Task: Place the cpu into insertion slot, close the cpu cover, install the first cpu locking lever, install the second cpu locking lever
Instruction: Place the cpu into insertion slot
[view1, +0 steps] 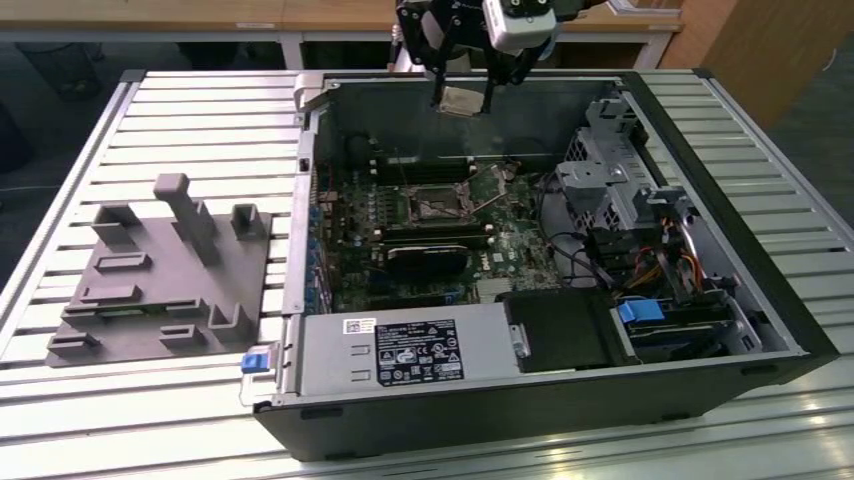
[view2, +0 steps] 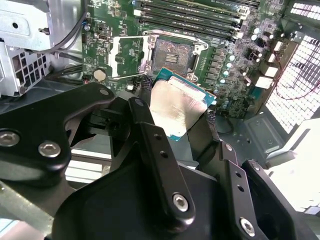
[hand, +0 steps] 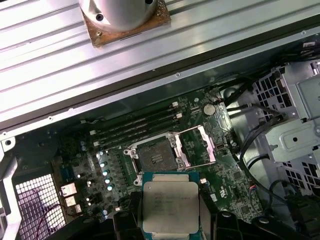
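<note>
Clamped tight between both fingers of gripper (view2: 177, 110): cpu (view2: 175, 107), metal face showing, well above slot (view2: 172, 56). Bare slot on green board (hand: 227, 187) inside open case (view1: 534, 420), cover (view2: 127, 57) swung open just beside slot.

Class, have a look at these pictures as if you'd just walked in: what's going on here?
A robot arm's gripper holds the cpu by its edges, up above the open computer case. Below it, on the green board, the insertion slot lies empty, and the cpu cover is swung open beside it. The chip is not yet in the slot.
</note>
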